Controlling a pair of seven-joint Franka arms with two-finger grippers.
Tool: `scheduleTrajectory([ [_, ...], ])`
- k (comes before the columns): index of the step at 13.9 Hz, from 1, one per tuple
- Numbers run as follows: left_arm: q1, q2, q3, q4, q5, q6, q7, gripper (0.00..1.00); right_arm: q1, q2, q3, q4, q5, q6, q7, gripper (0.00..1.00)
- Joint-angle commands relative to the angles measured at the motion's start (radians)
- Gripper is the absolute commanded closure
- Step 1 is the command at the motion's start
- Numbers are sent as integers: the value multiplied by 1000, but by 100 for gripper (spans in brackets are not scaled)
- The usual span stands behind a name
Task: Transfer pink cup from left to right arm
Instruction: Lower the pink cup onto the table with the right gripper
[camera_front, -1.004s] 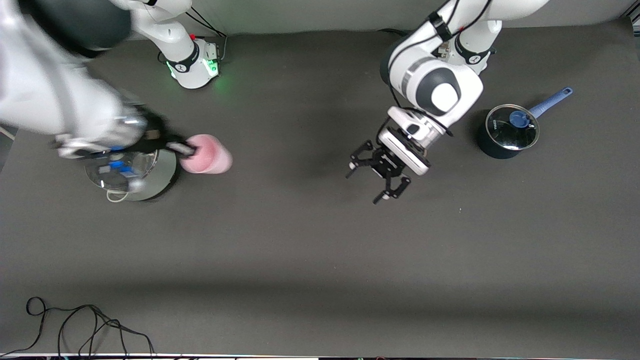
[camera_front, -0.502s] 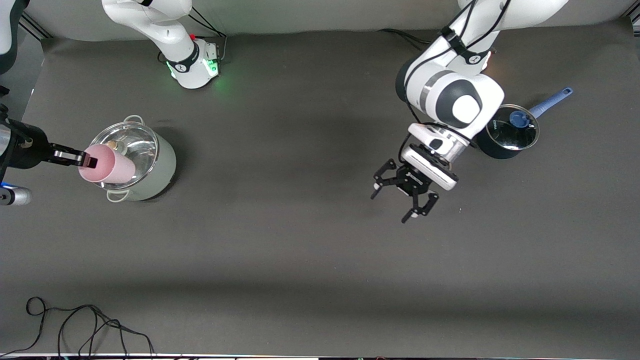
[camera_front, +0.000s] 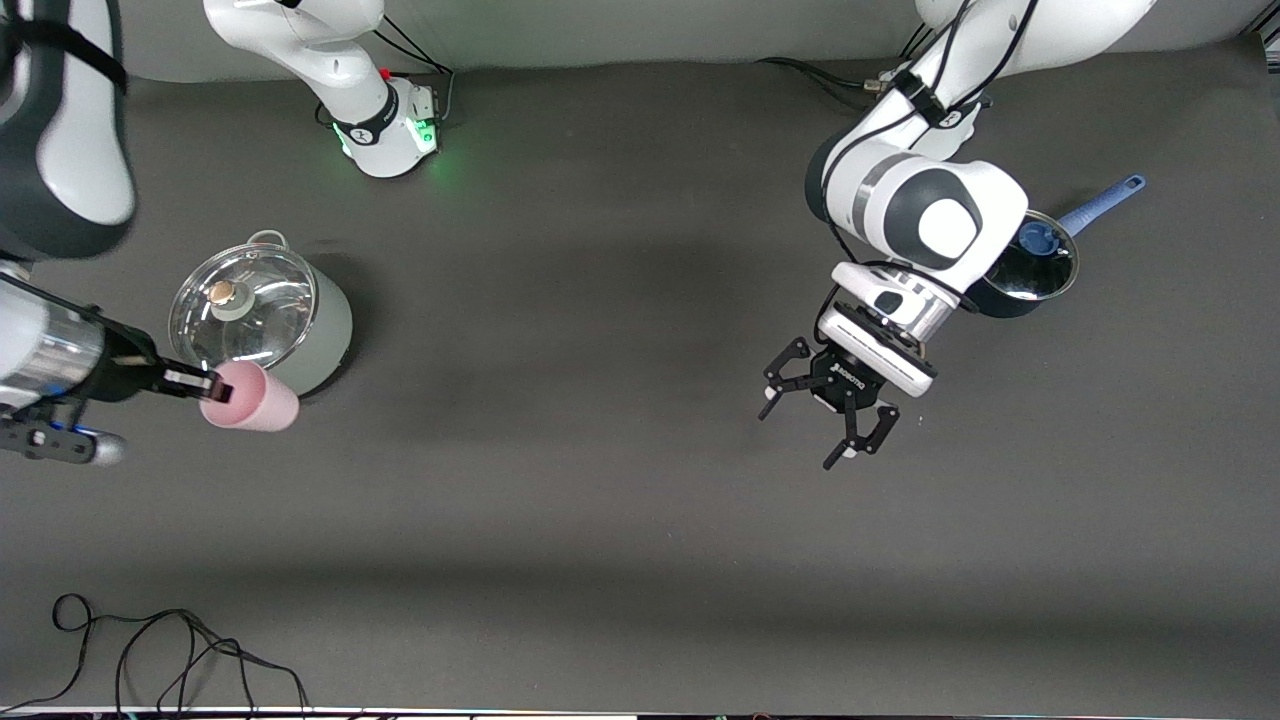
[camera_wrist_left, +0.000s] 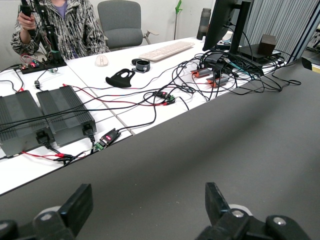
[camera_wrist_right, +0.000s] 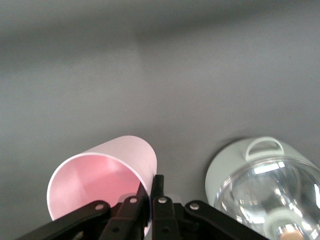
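Two grippers show: the right gripper (camera_front: 205, 385), at the frame's left edge, pinches the pink cup's (camera_front: 250, 398) rim beside the lidded grey pot (camera_front: 325, 330); the left gripper (camera_front: 830, 420) hangs wide, empty, right of centre above the counter (camera_front: 600, 500).

Both arms: glossy white shells, dark grey joint caps. Left arm (camera_front: 925, 215): round white disc set in the dark elbow cap, silver band at the joint, black cables strapped along the upper link. White rectangular wrist block with black edging and small printed lettering. Left gripper (camera_front: 832, 422): black skeletal linkage claw, pin joints visible, fingers (camera_wrist_left: 75, 207) blunt black wedges with silver screws at the knuckles. Right arm (camera_front: 60, 130): same white shell, black strap across the link, silver cylindrical wrist section, small blue light on the underside. Right gripper (camera_front: 205, 385): slim straight black fingers (camera_wrist_right: 160, 210), silver rivets. Right base (camera_front: 385, 125) at the worktop's rear edge: white, green LED glow, black cables.
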Motion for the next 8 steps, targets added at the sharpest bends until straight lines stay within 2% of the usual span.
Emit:
scheduleTrajectory([
  [1, -5, 19, 8, 18, 170, -5, -4, 0, 20, -79, -13, -232, -10, 208, -29, 100],
  [5, 15, 19, 18, -8, 445, -72, -98, 0, 23, -43, -4, -473, -8, 598, -34, 100],
  [6, 17, 16, 31, -19, 515, -95, -178, 0, 35, -16, -3, -502, -8, 668, -34, 100],
  [8, 15, -7, 75, -41, 670, -184, -383, 0, 55, 53, -3, -509, -8, 727, -34, 100],
])
